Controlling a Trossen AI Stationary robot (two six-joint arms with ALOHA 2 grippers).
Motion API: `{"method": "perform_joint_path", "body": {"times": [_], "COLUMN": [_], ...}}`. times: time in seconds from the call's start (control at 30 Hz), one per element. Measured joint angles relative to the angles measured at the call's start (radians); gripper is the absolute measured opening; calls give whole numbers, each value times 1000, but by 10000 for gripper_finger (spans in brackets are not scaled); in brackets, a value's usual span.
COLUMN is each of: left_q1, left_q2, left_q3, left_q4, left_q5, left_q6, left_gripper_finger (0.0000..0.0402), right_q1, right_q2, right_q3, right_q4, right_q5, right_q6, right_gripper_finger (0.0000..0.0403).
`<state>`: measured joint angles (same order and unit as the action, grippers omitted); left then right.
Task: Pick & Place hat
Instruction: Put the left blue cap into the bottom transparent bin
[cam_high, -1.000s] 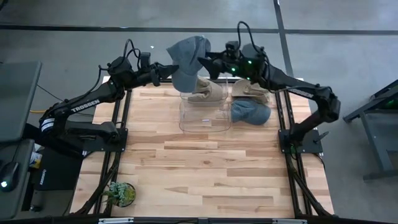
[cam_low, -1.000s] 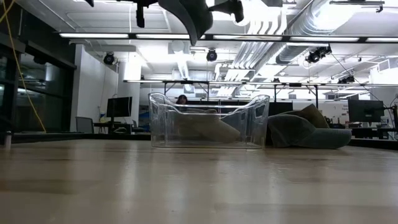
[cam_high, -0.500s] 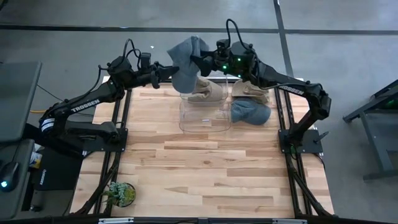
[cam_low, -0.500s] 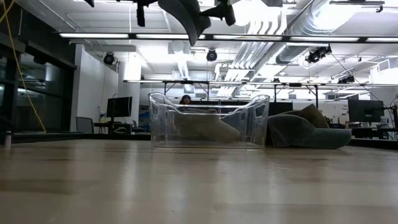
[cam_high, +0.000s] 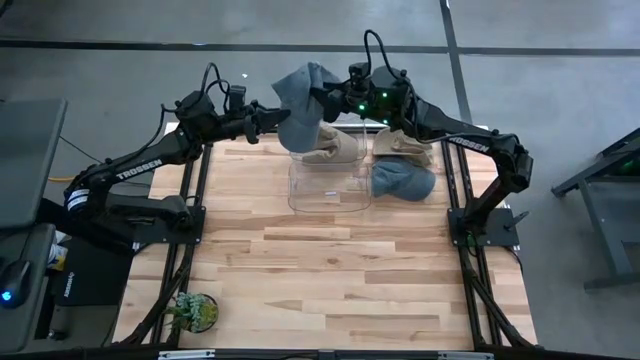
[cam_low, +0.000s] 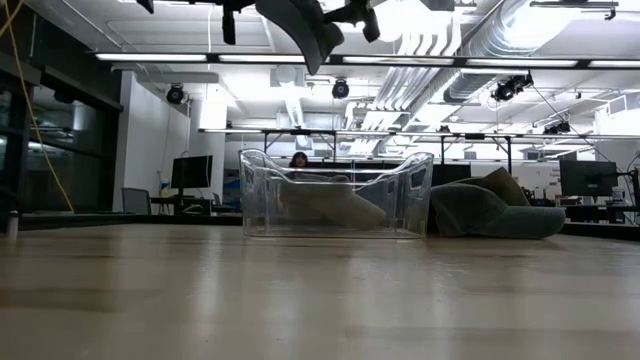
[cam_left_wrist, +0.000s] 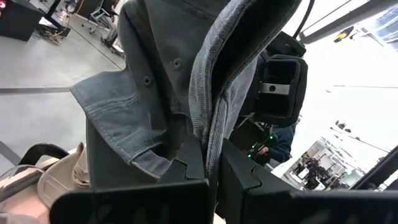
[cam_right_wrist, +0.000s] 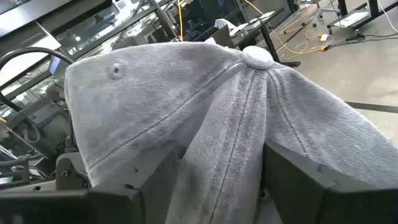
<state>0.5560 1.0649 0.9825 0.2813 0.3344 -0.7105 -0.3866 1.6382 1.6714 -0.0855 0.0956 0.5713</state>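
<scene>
A blue-grey corduroy hat (cam_high: 300, 95) hangs high above the far end of the table, over a clear plastic bin (cam_high: 330, 185). It also shows at the top of the low view (cam_low: 305, 25). My left gripper (cam_high: 272, 115) is shut on the hat from the left. My right gripper (cam_high: 322, 100) meets it from the right, its fingers closed in on the crown. A tan hat (cam_high: 335, 150) lies in the bin's far part (cam_low: 335, 205). My left gripper pinches a folded edge of the hat (cam_left_wrist: 208, 140) between its two fingers, several layers together. It comes level from the table's left side. The hat is lifted clear and rises past the fingers. My right gripper has the hat's crown (cam_right_wrist: 224, 149) bunched between its two fingers (cam_right_wrist: 155, 180), below the top button (cam_right_wrist: 256, 56). It comes level from the table's right side. The hat is clear of the table and the bin.
A second tan hat (cam_high: 400, 145) and another blue-grey hat (cam_high: 403, 180) lie on the table right of the bin, also in the low view (cam_low: 490, 210). A small potted plant (cam_high: 195, 310) stands at the near left corner.
My right gripper has gone toward the table's left, up to the hat held by my left gripper, and now has the crown between its fingers. The hat has stayed high above the bin, its hanging part shifting a little.
</scene>
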Motion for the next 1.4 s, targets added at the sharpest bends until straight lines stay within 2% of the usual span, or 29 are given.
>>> {"method": "perform_joint_path", "body": {"times": [0.27,0.5,0.9,1.07,1.4], "left_q1": [0,0,0,0,0], "left_q2": [0,0,0,0,-16], "left_q3": [0,0,0,0,0], "left_q4": [0,0,-19,-24,-34], "left_q5": [0,-1,-30,-31,-26], "left_q6": [0,-1,0,1,-53], "left_gripper_finger": [0,0,14,63,233], "right_q1": [0,0,0,0,0], "right_q2": [0,0,0,0,-1], "right_q3": [0,0,0,0,0], "right_q4": [-4,0,0,0,-6], "right_q5": [-13,-54,-46,-47,-50], "right_q6": [-9,-56,-78,-82,-103], "right_gripper_finger": [120,11,3,3,1]}}
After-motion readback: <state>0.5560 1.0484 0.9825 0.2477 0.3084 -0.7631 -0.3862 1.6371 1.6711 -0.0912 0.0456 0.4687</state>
